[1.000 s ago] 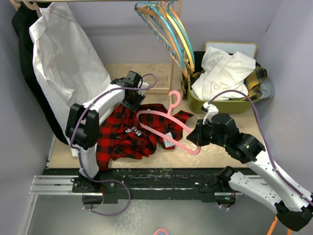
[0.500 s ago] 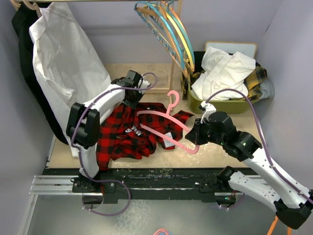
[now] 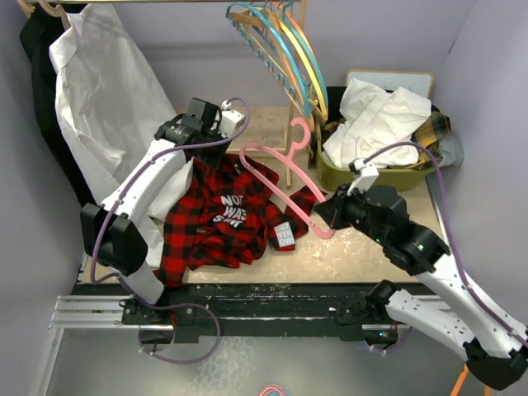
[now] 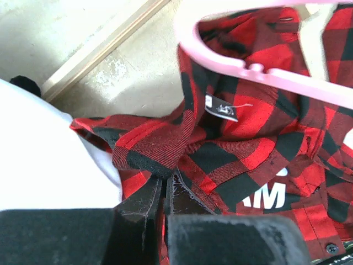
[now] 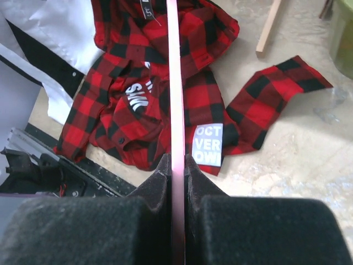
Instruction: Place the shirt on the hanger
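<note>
Right pincer (image 5: 176,165) clamps one end of the hanger (image 5: 175,83), whose long bar runs straight away from it, over the shirt (image 3: 223,214). Its far tip sits just beside the collar (image 4: 165,149), which left pincer (image 4: 167,190) pinches shut; the rest sprawls on the surface (image 3: 322,260).

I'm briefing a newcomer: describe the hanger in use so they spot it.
Find the red-and-black plaid flannel shirt spread in the middle. Slanting above it is a thin pink plastic hanger, one end pinched in the right claw. The blue, yellow and orange hangers hang up at the back instead.
</note>
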